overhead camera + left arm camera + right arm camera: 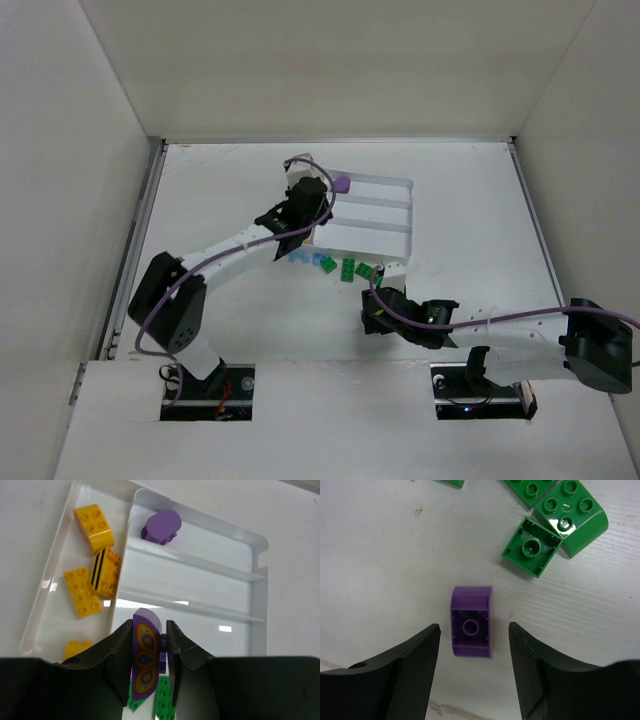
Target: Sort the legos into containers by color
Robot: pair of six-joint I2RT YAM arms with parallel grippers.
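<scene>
My left gripper (150,655) is shut on a purple brick with a yellow pattern (145,652) and holds it above the near edge of the white tray (257,605). The tray's end section holds several yellow bricks (93,526). One purple brick (161,526) lies in the far strip, also seen from above (342,185). My right gripper (474,655) is open, its jaws either side of an upturned purple brick (471,621) on the table. Green bricks (570,515) lie beyond it. Pale blue and green bricks (340,266) lie in front of the tray.
The white tray (395,215) sits at the table's middle back. White walls close the table on the left, back and right. The left arm (225,255) reaches diagonally to the tray; the right arm (500,330) lies along the front.
</scene>
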